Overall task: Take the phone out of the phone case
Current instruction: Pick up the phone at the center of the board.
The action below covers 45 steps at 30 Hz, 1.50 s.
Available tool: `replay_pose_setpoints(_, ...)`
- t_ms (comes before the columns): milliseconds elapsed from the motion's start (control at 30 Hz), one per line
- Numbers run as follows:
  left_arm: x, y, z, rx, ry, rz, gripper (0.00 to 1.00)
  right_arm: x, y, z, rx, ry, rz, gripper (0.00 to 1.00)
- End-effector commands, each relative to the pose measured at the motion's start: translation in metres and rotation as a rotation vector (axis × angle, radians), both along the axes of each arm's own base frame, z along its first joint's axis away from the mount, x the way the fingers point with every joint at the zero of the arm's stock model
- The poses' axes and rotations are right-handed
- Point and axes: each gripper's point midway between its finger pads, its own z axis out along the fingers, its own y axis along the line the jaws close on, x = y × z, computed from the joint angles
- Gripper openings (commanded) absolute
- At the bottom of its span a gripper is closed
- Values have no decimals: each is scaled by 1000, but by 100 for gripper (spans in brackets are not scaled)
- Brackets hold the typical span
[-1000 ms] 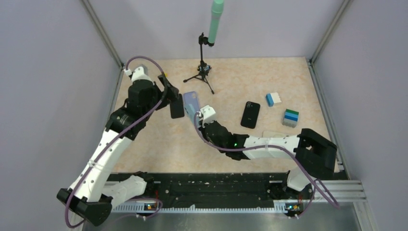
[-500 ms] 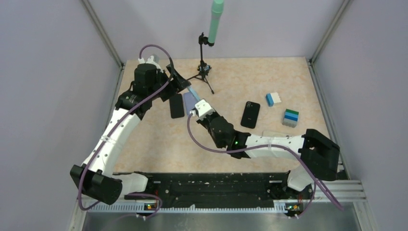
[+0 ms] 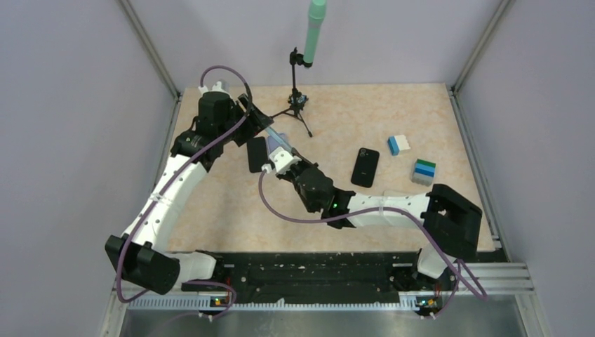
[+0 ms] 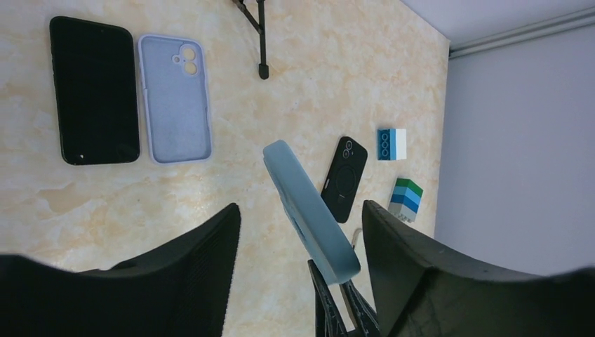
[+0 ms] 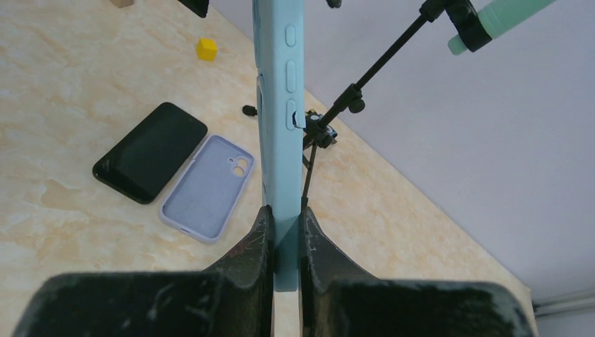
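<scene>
My right gripper [image 5: 283,217] is shut on the lower end of a light blue phone case [image 5: 281,105], holding it upright and edge-on above the table. Any phone inside it is hidden. In the left wrist view the same blue case [image 4: 309,210] slants between the two fingers of my left gripper [image 4: 300,208]. That gripper is open, with a gap on each side of the case. The right fingers [image 4: 330,309] pinch the case just below. In the top view both grippers meet at the back left of the table [image 3: 272,140].
A bare black phone [image 4: 95,90] and an empty lavender case [image 4: 174,98] lie side by side below the grippers. Another black phone [image 3: 365,167], a blue-white block [image 3: 398,144] and a green-blue block [image 3: 423,171] lie right. A tripod [image 3: 298,98] stands behind.
My left arm swung back from above the black phone, and its jaws now straddle the blue case and have narrowed. My right gripper lifted the case up and back toward it.
</scene>
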Motion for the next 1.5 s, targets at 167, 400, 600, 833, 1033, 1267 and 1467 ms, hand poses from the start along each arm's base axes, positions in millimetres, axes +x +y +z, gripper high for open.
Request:
replay_pose_setpoints(167,4,4,-2,-29,-5,13,53,5,31,64,99,-156,35,0)
replay_pose_setpoints(400,5,2,-1,-39,-20,-33,15,7,45,57,90,-139,61,0)
replay_pose_setpoints(600,5,-6,-4,-35,-31,-117,0,1,52,49,118,-63,122,37)
replay_pose_setpoints(833,2,-7,8,112,-174,-265,0,-35,46,28,234,279,494,91)
replay_pose_setpoints(1033,-7,-15,8,160,-269,-400,0,-71,2,43,476,474,728,92)
replay_pose_setpoints(1267,-41,-52,37,47,-417,-692,0,-64,-41,49,737,748,823,88)
replay_pose_setpoints(1467,-79,-75,64,-100,-530,-910,0,-60,-48,50,829,776,910,88)
